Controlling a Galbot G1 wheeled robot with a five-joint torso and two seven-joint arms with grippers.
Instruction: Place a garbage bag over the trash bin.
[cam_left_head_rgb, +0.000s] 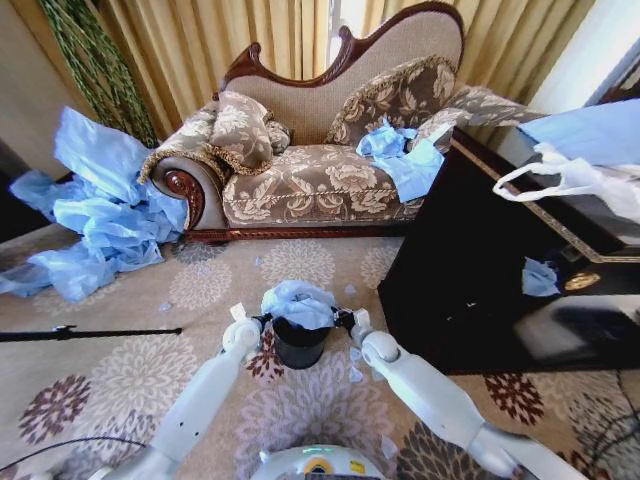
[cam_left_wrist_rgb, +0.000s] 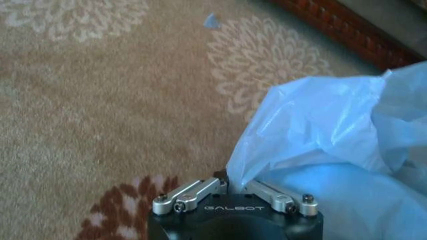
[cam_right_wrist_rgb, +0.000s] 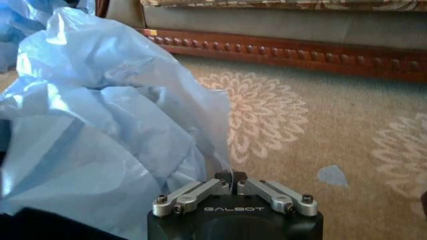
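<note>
Head view: one garbage bag (cam_left_head_rgb: 298, 302) atop one trash bin (cam_left_head_rgb: 299, 343); left tool (cam_left_head_rgb: 262, 322), right tool (cam_left_head_rgb: 340, 318) pinching its edges.

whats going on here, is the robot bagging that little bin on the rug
Yes. The robot holds a light blue garbage bag over the small black trash bin on the flowered rug. The left gripper is shut on one edge of the bag and the right gripper is shut on the opposite edge. The bag sits bunched on top of the bin's mouth, and the bin's black sides are bare below it. Heaps of other blue bags lie by the sofa.
</note>
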